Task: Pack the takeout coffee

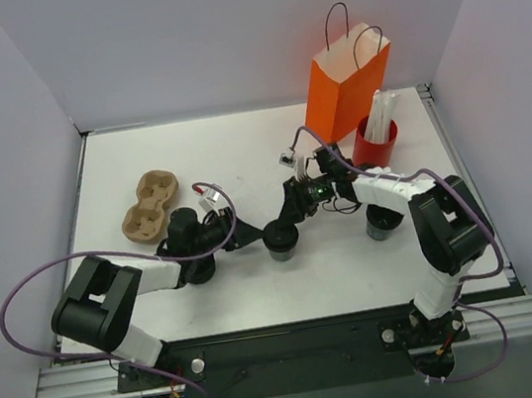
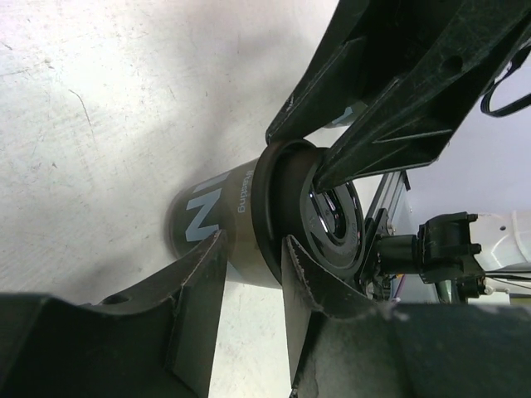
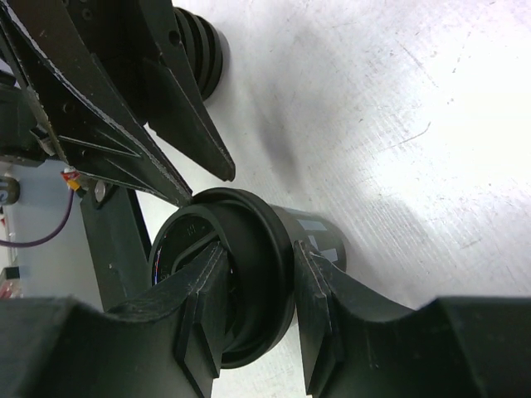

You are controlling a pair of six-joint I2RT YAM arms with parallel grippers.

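Top external view, table (image 1: 239,153): white; orange paper bag (image 1: 347,87) stands at the far right.
Takeout coffee (image 1: 281,240): upright near the table centre, lidded, between the 2 grippers.
Right gripper (image 3: 261,249): jaws partly apart, 2 fingers clamped across the lid rim.
Left gripper (image 2: 253,240): jaws partly apart, straddling the lid rim; whether it has a grip cannot be told.

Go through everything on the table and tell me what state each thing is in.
takeout coffee: upright, lid on.
right gripper: shut on the takeout coffee's rim.
left gripper: straddling that rim, grip unclear.
orange paper bag: standing upright.
red cup: upright, holding white straws.
cardboard carrier: lying flat, both wells empty.
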